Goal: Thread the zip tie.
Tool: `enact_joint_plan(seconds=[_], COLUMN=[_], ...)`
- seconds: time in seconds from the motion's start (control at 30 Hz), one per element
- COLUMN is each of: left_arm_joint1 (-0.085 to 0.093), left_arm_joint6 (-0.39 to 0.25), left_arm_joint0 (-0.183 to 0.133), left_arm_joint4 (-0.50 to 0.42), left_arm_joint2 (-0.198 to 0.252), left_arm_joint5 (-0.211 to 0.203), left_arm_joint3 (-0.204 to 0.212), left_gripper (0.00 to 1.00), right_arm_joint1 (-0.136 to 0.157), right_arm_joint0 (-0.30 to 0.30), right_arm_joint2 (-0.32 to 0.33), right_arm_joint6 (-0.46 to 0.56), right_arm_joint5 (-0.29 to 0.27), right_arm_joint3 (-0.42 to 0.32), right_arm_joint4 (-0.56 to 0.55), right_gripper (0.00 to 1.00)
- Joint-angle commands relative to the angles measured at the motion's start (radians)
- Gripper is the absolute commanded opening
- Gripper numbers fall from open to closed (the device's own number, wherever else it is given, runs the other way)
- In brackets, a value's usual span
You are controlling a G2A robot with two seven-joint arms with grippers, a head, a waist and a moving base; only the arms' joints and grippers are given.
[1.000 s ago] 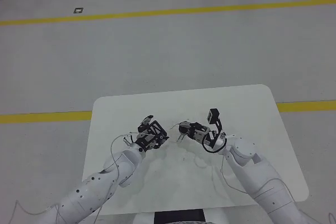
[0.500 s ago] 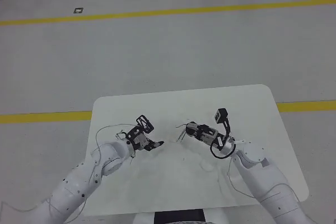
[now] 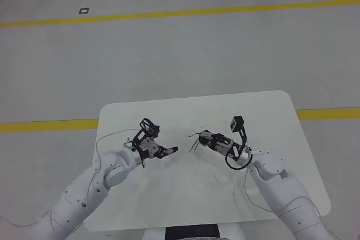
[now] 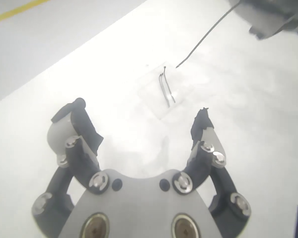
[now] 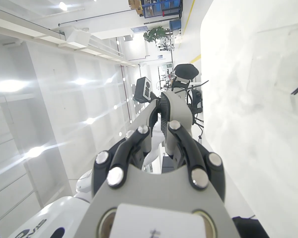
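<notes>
My right gripper [image 3: 199,139] is shut on a thin black zip tie [image 4: 204,33] near the table's middle. The tie's free end slants down toward the tabletop, its tip well above the surface. In the left wrist view the right gripper [image 4: 268,8] appears large and close. My left gripper [image 4: 141,110] stands open with nothing between its fingers, well above the table and a short way to the left of the held tie. Seen from above, the left gripper [image 3: 167,150] points at the right one across a small gap. The right wrist view looks along the closed fingers [image 5: 164,110].
Two spare black zip ties [image 4: 166,89] lie side by side on a clear sheet on the white table [image 3: 258,114], just ahead of my left gripper. Bare tabletop surrounds both arms; the rounded table edge runs along the far side.
My left arm has turned its gripper toward the right one, with a gap between them. The right gripper shifted slightly right with the tie, then held still.
</notes>
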Motion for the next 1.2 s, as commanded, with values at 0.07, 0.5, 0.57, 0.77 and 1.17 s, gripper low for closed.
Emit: enact_joint_plan(seconds=[0.07, 0.5, 0.57, 0.77, 1.17], left_arm_joint1=[0.035, 0.138, 0.141, 0.141, 0.134], left_arm_joint6=[-0.037, -0.179, -0.196, -0.196, -0.472], left_arm_joint0=[-0.019, -0.112, -0.124, -0.124, -0.101], left_arm_joint4=[-0.182, -0.671, -0.699, -0.699, -1.14], left_arm_joint2=[0.029, 0.101, 0.105, 0.105, 0.034], left_arm_joint5=[0.001, 0.001, 0.001, 0.001, 0.001], left_arm_joint3=[-0.038, -0.059, -0.05, -0.05, -0.043], left_gripper=[1.0, 1.0, 1.0, 1.0, 1.0], right_arm_joint1=[0.0, 0.0, 0.0, 0.0, 0.0], right_arm_joint0=[0.0, 0.0, 0.0, 0.0, 0.0], right_arm_joint2=[0.0, 0.0, 0.0, 0.0, 0.0], right_arm_joint6=[0.0, 0.0, 0.0, 0.0, 0.0], right_arm_joint5=[0.0, 0.0, 0.0, 0.0, 0.0], right_arm_joint3=[0.0, 0.0, 0.0, 0.0, 0.0], right_arm_joint4=[0.0, 0.0, 0.0, 0.0, 0.0], right_gripper=[0.0, 0.0, 0.0, 0.0, 0.0])
